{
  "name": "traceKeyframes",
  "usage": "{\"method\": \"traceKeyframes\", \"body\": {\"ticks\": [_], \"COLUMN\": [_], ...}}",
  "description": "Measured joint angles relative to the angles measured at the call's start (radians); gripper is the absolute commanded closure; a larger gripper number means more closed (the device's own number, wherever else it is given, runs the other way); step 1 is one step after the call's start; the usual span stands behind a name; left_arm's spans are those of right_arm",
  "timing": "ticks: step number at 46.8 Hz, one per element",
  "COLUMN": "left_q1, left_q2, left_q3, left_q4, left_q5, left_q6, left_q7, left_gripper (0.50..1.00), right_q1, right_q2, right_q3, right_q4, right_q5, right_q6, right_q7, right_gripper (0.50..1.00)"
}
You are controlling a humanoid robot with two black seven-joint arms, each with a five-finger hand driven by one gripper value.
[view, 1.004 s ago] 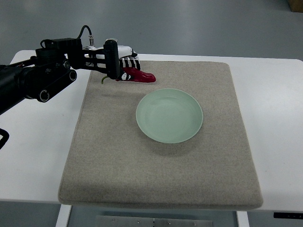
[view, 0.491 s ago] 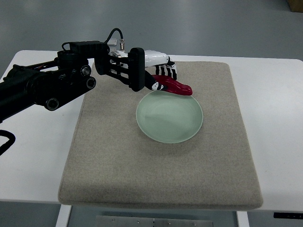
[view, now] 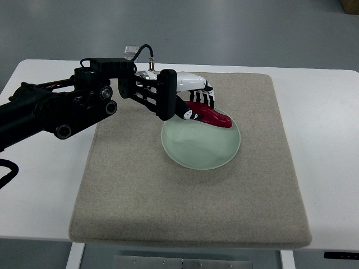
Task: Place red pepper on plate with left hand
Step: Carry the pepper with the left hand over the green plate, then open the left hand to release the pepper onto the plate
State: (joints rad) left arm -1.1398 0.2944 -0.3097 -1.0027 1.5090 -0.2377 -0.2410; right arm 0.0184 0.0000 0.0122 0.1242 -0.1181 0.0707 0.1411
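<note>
A pale green plate (view: 199, 148) lies on the grey mat near its middle. My left hand (view: 195, 105), black and white with striped fingers, reaches in from the left over the plate's far rim. Its fingers are shut on a red pepper (view: 212, 116), whose tip points right and lies over the plate's upper right part. Whether the pepper touches the plate I cannot tell. The right arm is out of view.
A grey felt mat (view: 252, 190) covers most of the white table (view: 325, 140). My black left forearm (view: 61, 109) with its cable crosses the mat's upper left corner. The floor lies beyond the table's far edge.
My left hand has carried the red pepper from the mat's upper left rightward and slightly down, so it is now over the plate's far part.
</note>
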Motion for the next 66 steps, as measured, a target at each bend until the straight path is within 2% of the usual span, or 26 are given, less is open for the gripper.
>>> {"method": "traceKeyframes", "body": {"ticks": [8, 12, 22, 25, 33, 36, 40, 44, 47, 54, 57, 66], "left_q1": [0.000, 0.000, 0.000, 0.001, 0.002, 0.002, 0.002, 0.003, 0.003, 0.003, 0.003, -0.001], "left_q2": [-0.001, -0.001, -0.003, -0.003, -0.003, -0.003, -0.003, -0.004, -0.005, -0.005, -0.005, -0.004], "left_q3": [0.014, 0.014, 0.014, 0.014, 0.013, 0.013, 0.012, 0.012, 0.012, 0.012, 0.012, 0.000], "left_q4": [0.001, 0.001, 0.004, 0.004, 0.003, 0.004, 0.007, 0.007, 0.007, 0.008, 0.012, 0.088], "left_q5": [0.000, 0.000, -0.001, -0.001, -0.003, -0.003, -0.012, -0.017, -0.019, -0.019, -0.019, -0.024], "left_q6": [0.000, 0.000, 0.000, 0.000, 0.000, 0.000, 0.001, 0.001, 0.001, 0.001, 0.001, 0.015], "left_q7": [0.000, 0.000, 0.000, 0.000, -0.001, -0.001, -0.001, -0.001, -0.002, -0.014, -0.015, -0.015], "left_gripper": [0.949, 0.907, 0.877, 0.847, 0.840, 0.795, 0.765, 0.759, 0.729, 0.722, 0.667, 0.658], "right_q1": [0.000, 0.000, 0.000, 0.000, 0.000, 0.000, 0.000, 0.000, 0.000, 0.000, 0.000, 0.000], "right_q2": [0.000, 0.000, 0.000, 0.000, 0.000, 0.000, 0.000, 0.000, 0.000, 0.000, 0.000, 0.000], "right_q3": [0.000, 0.000, 0.000, 0.000, 0.000, 0.000, 0.000, 0.000, 0.000, 0.001, 0.000, 0.000], "right_q4": [0.000, 0.000, 0.000, 0.000, 0.000, 0.000, 0.000, 0.000, 0.000, 0.000, 0.000, 0.000], "right_q5": [0.000, 0.000, 0.000, 0.000, 0.000, 0.000, 0.000, 0.000, 0.000, 0.000, 0.000, 0.000], "right_q6": [0.000, 0.000, 0.000, 0.000, 0.000, 0.000, 0.000, 0.000, 0.000, 0.000, 0.000, 0.000], "right_q7": [0.000, 0.000, 0.000, 0.000, 0.000, 0.000, 0.000, 0.000, 0.000, 0.000, 0.000, 0.000], "right_gripper": [0.572, 0.572, 0.572, 0.572, 0.572, 0.572, 0.572, 0.572, 0.572, 0.572, 0.572, 0.572]}}
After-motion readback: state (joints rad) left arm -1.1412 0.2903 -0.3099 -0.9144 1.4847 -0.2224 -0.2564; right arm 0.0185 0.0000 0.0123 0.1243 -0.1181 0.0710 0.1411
